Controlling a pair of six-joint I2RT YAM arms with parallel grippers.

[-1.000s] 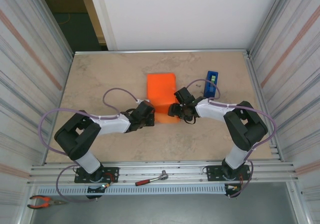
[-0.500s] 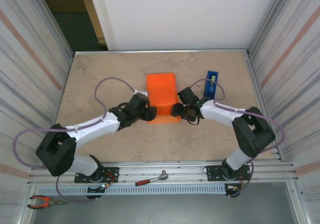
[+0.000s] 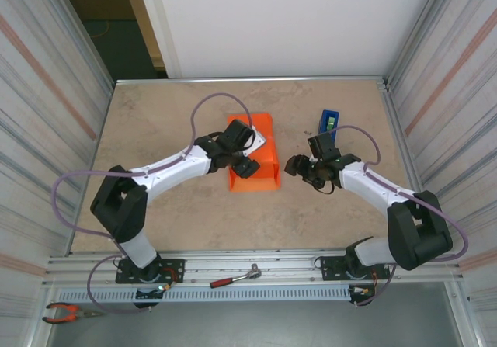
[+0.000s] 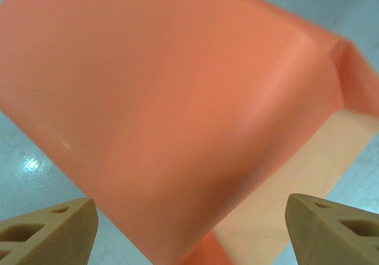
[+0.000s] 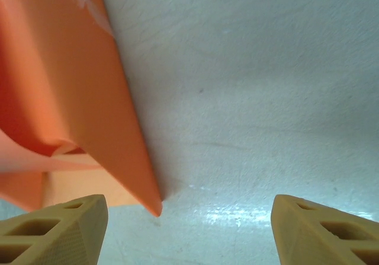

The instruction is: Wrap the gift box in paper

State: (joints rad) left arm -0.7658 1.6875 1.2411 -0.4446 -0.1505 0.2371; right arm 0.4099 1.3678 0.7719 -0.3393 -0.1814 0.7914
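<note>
**Item 1, left gripper** [image 4: 189, 223]: jaws spread wide, nothing between them. It hovers low over the top of the bundle, on its 9 o'clock half.

**Item 2, the paper** [image 3: 260, 161]: orange sheet folded into an oblong bundle at mid-table [image 3: 155, 130].

**Item 3, the gift box**: judged to lie inside that bundle, under the folds.

**Item 4, right gripper** [image 5: 189, 229]: jaws wide and empty, over bare tabletop at the bundle's 3 o'clock, just clear of its edge. A pointed corner of the sheet lies ahead of the left fingertip [image 5: 59, 223].

**Item 5, tape dispenser** [image 3: 327, 123]: blue, at the bundle's 2 o'clock, apart from it.

**Handling note:** the step appears to be closing the loose end.
- The left gripper would do best to press flat on the top, so the wrap cannot spring open.
- The right gripper would then take the pointed corner, crease it tight against the box's side and fold it inward.
- The sheet is thin, so a shallow pinch and a slow pull should avoid tearing it or dragging the box.

**Orientation:** seen from above, the long axis runs 12 to 6 o'clock, with the far end leaning very slightly toward 11. The unfinished end, with a flap flat on the table, points to 6 o'clock, toward the arm bases.
</note>
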